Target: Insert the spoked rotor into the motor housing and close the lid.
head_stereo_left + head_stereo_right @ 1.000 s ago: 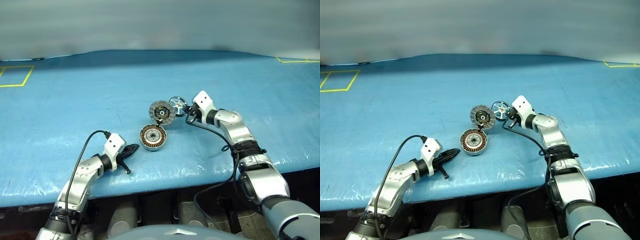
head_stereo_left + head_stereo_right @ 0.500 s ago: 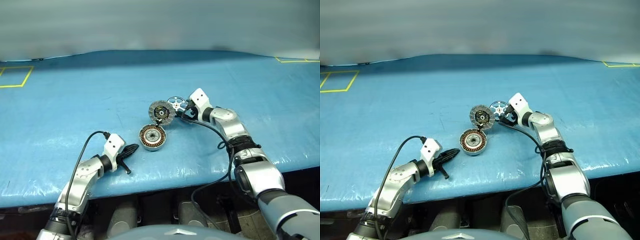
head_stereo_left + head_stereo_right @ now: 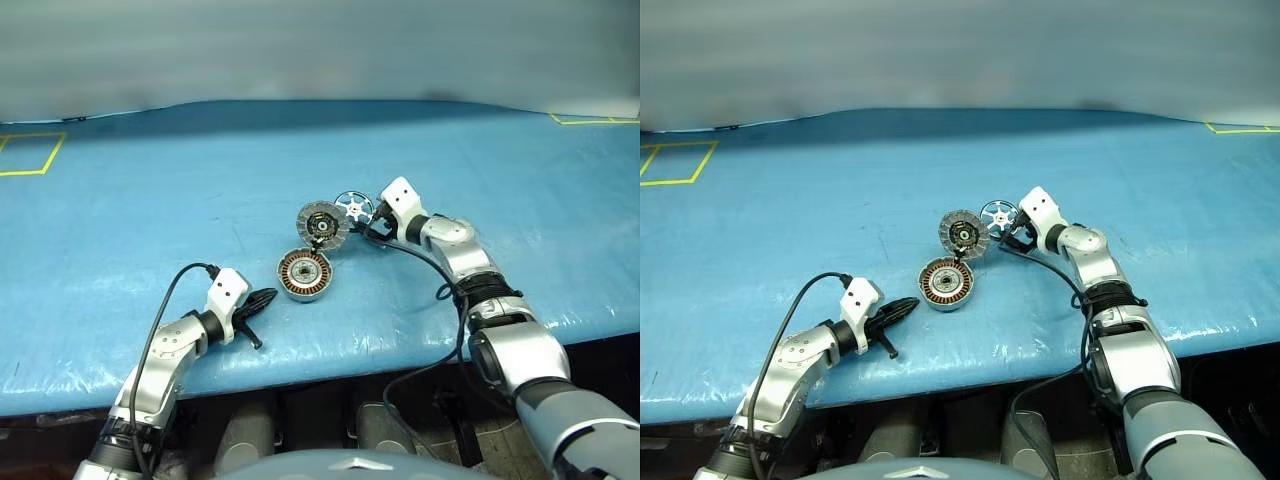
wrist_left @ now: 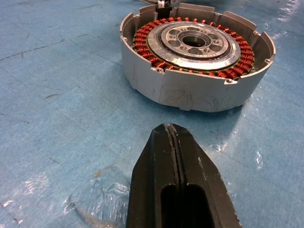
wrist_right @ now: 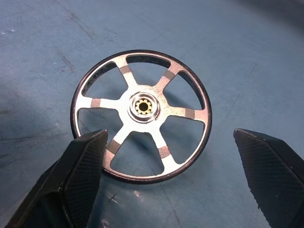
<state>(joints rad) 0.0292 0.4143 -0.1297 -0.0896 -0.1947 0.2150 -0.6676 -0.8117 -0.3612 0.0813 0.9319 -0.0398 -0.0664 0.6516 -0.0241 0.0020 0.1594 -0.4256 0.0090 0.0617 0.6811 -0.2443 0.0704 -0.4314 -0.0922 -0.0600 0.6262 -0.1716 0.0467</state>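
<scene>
Left wrist view: rotorless motor housing (image 4: 194,71)

1. Left arm bent low at the near left, forearm angled forward and toward the middle, wrist dipped slightly.
2. Left gripper (image 4: 172,142) closed, the two black fingers pressed together along a thin seam, holding nothing.
3. Right arm stretched well forward on the right, elbow partly bent, forearm angled inward toward the middle.
4. Right gripper (image 5: 173,156) spread wide, one black finger (image 5: 78,166) on each side, a broad gap between, gripping nothing.
5. Black cables looped along both forearms.
</scene>
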